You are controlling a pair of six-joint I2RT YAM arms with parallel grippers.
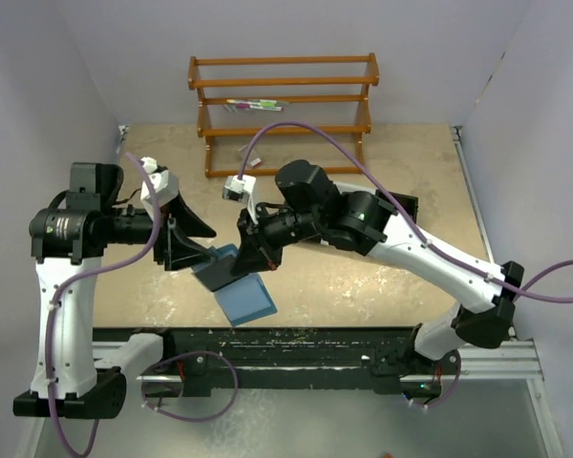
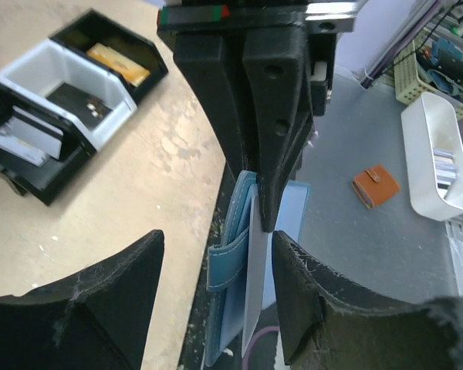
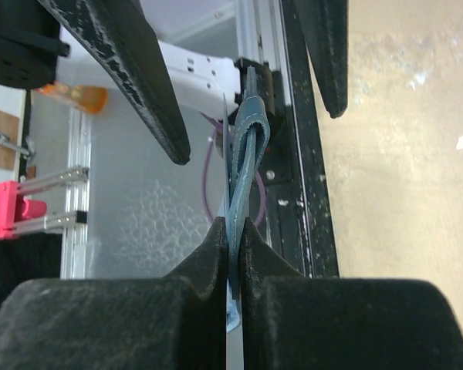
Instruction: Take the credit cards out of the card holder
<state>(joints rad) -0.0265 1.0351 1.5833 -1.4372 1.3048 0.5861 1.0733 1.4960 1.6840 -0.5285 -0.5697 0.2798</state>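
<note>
Right tool (image 3: pixel 233 229): jaws shut tight on one edge of the holder (image 3: pixel 248 146). The holder hangs in the air between the two arms, over the near edge of the surface (image 1: pixel 363 277).

Left tool (image 2: pixel 216 245): jaws wide apart, one finger on each side of the holder, gripping nothing.

A thin pale card (image 2: pixel 255 297) stands edge-on between the holder's leaves.

Tray (image 2: pixel 42 185) sits well apart on the surface, with cards in its compartments.

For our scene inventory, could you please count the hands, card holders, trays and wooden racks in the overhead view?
hands: 2, the left hand and the right hand
card holder: 1
tray: 1
wooden rack: 1
Total: 5
</note>
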